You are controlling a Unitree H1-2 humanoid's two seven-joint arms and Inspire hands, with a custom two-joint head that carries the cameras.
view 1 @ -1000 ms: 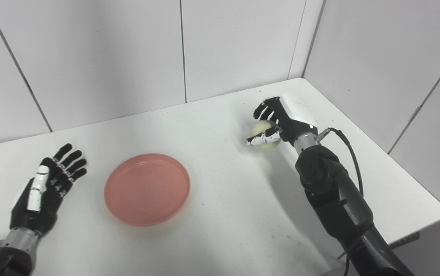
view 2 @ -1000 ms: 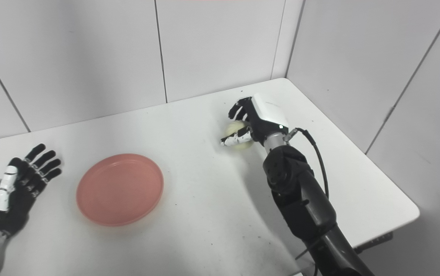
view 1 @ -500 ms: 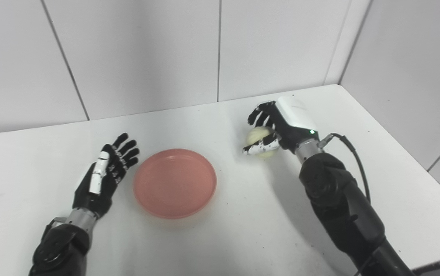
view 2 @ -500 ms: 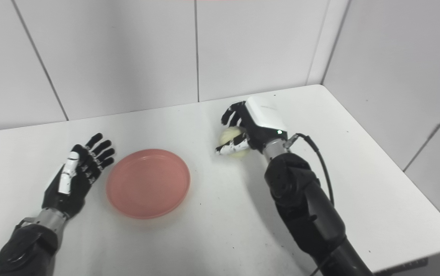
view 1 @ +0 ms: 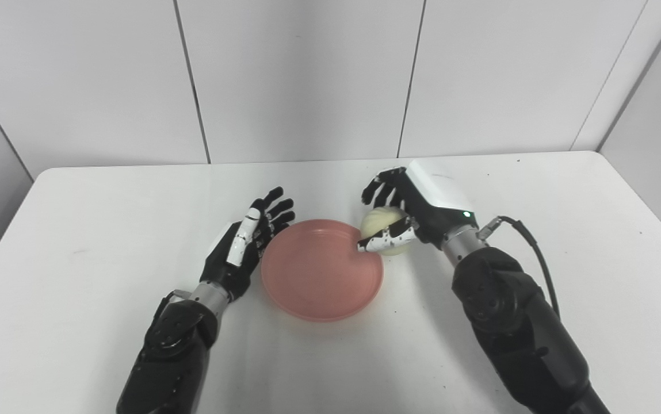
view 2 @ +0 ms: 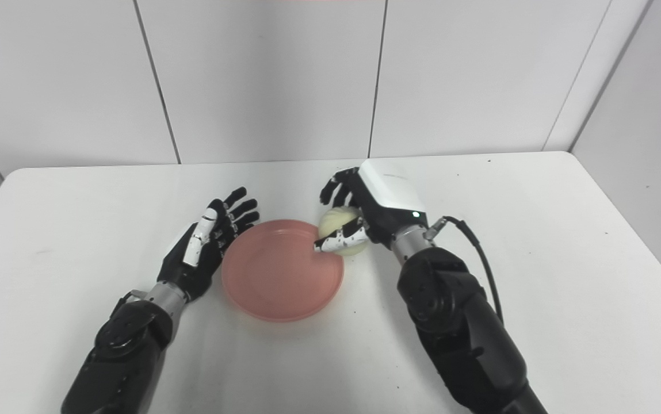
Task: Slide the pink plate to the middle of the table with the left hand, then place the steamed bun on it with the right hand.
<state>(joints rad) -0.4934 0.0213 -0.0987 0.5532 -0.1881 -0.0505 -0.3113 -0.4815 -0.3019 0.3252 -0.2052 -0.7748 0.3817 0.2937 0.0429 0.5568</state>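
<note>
I see my right hand clasping the steamed bun over the pink plate's right rim. My left hand lies with fingers spread, empty, beside its left rim (white table, white panelled walls)

White table, few dark specks, maybe dirt; grey panelled wall behind.

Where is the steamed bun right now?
In both eye views the steamed bun is held in the right hand, at the right rim of the pink plate, near the table's middle.
</note>
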